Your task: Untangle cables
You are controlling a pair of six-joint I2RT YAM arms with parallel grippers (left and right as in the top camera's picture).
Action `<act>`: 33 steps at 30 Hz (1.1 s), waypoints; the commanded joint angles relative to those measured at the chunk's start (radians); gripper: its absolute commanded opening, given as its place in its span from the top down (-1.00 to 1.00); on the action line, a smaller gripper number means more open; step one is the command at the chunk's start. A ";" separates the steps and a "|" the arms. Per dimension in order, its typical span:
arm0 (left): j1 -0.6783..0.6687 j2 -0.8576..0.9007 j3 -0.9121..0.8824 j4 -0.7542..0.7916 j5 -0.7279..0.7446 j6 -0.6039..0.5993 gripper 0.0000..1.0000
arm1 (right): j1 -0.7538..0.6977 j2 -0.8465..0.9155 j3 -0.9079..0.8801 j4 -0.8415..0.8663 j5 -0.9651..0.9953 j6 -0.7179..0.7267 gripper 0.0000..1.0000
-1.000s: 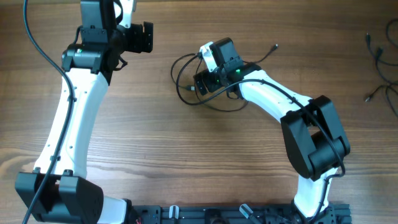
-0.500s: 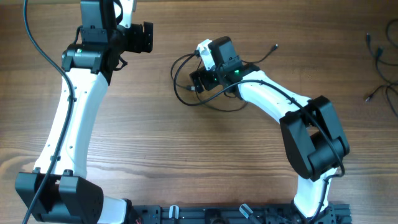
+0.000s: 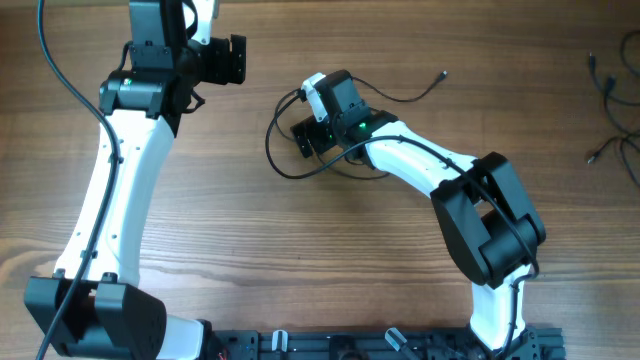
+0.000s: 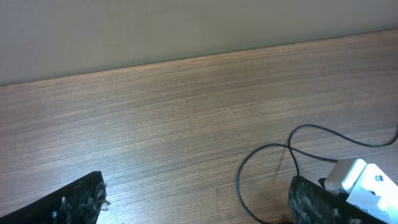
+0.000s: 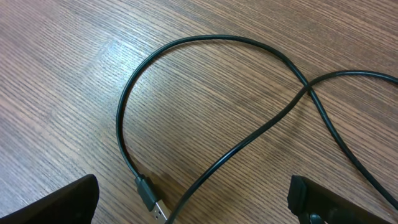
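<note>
Tangled thin black cables (image 3: 268, 150) lie in loose loops at the table's middle, and one strand runs right to a small plug (image 3: 443, 73). My right gripper (image 3: 298, 137) hovers low over the loops, open. In the right wrist view a cable loop (image 5: 186, 42) crosses another strand, and a USB plug (image 5: 152, 200) lies between the spread fingertips of the right gripper (image 5: 196, 208), which touch nothing. My left gripper (image 3: 240, 60) stands open at the back left, away from the tangle. Between its fingers (image 4: 68, 202) the view shows bare wood and part of a cable loop (image 4: 241, 174).
More thin black cords (image 3: 603, 90) lie at the far right edge of the table (image 3: 300, 260). The right arm's white wrist (image 4: 360, 180) shows at the lower right of the left wrist view. The table's far edge meets a pale wall (image 4: 186, 25).
My right gripper has moved left over the tangle, and the cable loop now reaches farther left. The left arm has stayed still.
</note>
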State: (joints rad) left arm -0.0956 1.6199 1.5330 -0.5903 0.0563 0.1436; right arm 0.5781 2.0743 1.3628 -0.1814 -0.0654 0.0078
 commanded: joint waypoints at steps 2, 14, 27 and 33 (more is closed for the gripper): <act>0.009 -0.018 -0.003 0.007 -0.009 -0.009 -0.92 | -0.001 0.030 0.012 0.004 0.021 0.034 -0.99; 0.009 -0.018 -0.003 0.008 0.002 -0.009 -0.93 | 0.009 0.051 0.010 0.001 0.021 0.099 -0.99; 0.009 -0.018 -0.003 0.008 0.006 -0.010 -0.92 | 0.014 0.064 0.004 -0.010 0.021 0.100 -0.99; 0.009 -0.018 -0.003 0.008 0.006 -0.010 -0.93 | 0.014 0.064 0.004 -0.025 0.021 0.101 -0.99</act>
State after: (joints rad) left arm -0.0956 1.6199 1.5330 -0.5865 0.0566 0.1436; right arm 0.5858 2.1113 1.3628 -0.1993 -0.0582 0.0906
